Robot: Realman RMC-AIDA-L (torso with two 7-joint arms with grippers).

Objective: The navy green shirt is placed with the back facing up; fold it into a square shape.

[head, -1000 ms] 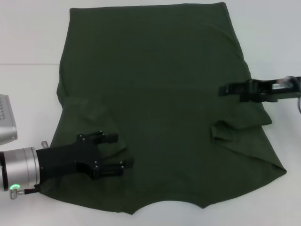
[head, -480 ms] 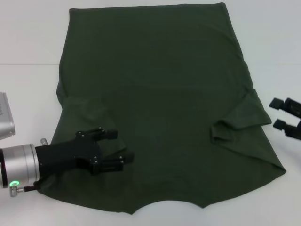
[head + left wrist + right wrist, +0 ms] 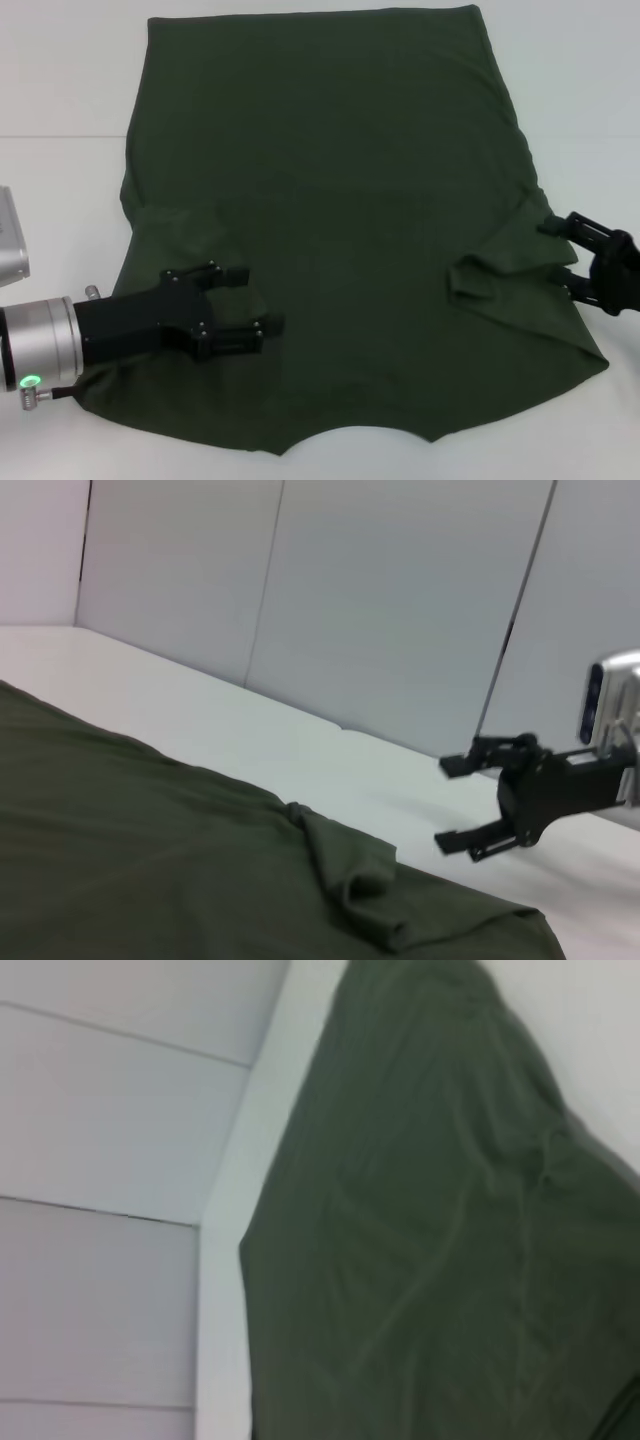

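Head view: dark olive green shirt (image 3: 340, 220) lies spread flat on a white table (image 3: 60, 90), covering most of the work area. Plain dark olive fabric, matte, no print. Straight hem at the far edge, curved neckline dip at the near edge. Right sleeve folded inward into a crumpled ridge; left sleeve also turned in, lying flatter.

Left gripper (image 3: 245, 300) sits over the near-left part of the shirt, fingers spread apart with nothing between them. Right gripper (image 3: 560, 255) is at the shirt's right edge beside the folded sleeve, fingers parted, nothing held.

Left wrist view: shirt (image 3: 150, 860) fills the lower area, bunched fold at its edge; right gripper (image 3: 455, 802) hovers beyond it, fingers apart.

Right wrist view: only the shirt (image 3: 440, 1250), softly wrinkled, on the table.
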